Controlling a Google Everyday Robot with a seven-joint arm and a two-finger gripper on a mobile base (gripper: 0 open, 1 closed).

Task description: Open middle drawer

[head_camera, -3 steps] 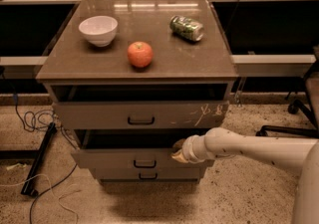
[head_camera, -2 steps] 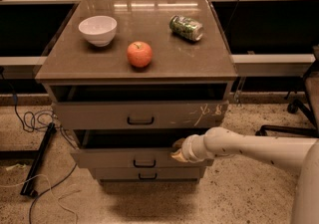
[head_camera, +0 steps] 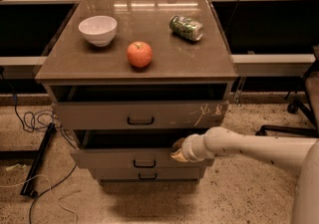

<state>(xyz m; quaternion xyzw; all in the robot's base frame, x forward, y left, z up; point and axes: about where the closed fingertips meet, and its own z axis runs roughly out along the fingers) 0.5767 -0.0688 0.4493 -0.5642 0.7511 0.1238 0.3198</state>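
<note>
The middle drawer (head_camera: 114, 159) is a wide grey-brown front with a small black centre handle (head_camera: 144, 164). It stands pulled out a little, with a dark gap above its top edge. My gripper (head_camera: 178, 149) sits at the right part of that top edge, at the end of my white arm (head_camera: 249, 149) that reaches in from the right. Its tan fingers show there. The top drawer (head_camera: 99, 115), with pale scratch marks at its right, is also slightly out. The bottom drawer (head_camera: 119, 174) is lowest and narrower.
On the cabinet top (head_camera: 99, 66) stand a white bowl (head_camera: 97, 30), a red apple (head_camera: 139, 54) and a green can (head_camera: 186, 27) lying on its side. Black cables (head_camera: 35, 118) and a black bar (head_camera: 37, 161) lie on the floor at the left. A chair base (head_camera: 294, 118) stands at the right.
</note>
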